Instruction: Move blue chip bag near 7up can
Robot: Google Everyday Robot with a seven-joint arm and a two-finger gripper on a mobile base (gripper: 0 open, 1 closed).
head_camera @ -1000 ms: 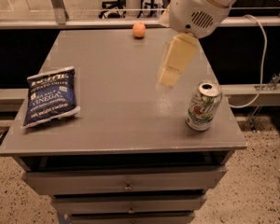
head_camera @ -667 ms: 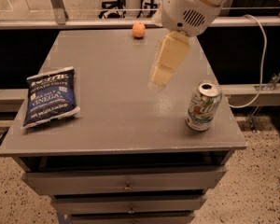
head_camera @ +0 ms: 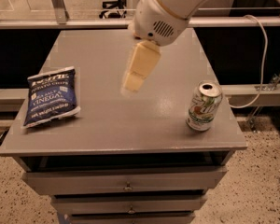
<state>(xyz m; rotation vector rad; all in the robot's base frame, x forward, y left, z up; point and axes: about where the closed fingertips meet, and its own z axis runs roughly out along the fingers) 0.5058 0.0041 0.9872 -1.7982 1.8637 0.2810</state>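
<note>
The pincer [head_camera: 132, 82], a pale cream part hanging from the arm's rounded white housing [head_camera: 163, 13], hovered in the air above the middle of the surface [head_camera: 130, 125]. It slanted downward and toward the left. Whether it was open or closed could not be told. It carried nothing that could be seen and touched neither the surface nor either object.

To its left, at the left edge of the surface and toward the front, the blue chip bag [head_camera: 50, 97] lay flat. Its long axis ran roughly from front to back, turned slightly so that its top edge pointed toward the far side. Its white lettering read upright from the camera's side, with the word "VINEGAR" legible. To the right of the pincer, close to the front right corner, the 7up can [head_camera: 204, 107] stood upright with its shiny metal top facing up. The bag and the can were well apart, on opposite sides of the surface.

The surface was the flat grey top of a cabinet with drawers [head_camera: 126, 181] stacked below its front edge. A white cable [head_camera: 263, 55] looped down past its right side. A pale rail [head_camera: 84, 23] crossed behind the far edge. The floor [head_camera: 266, 171] around the cabinet was speckled.
</note>
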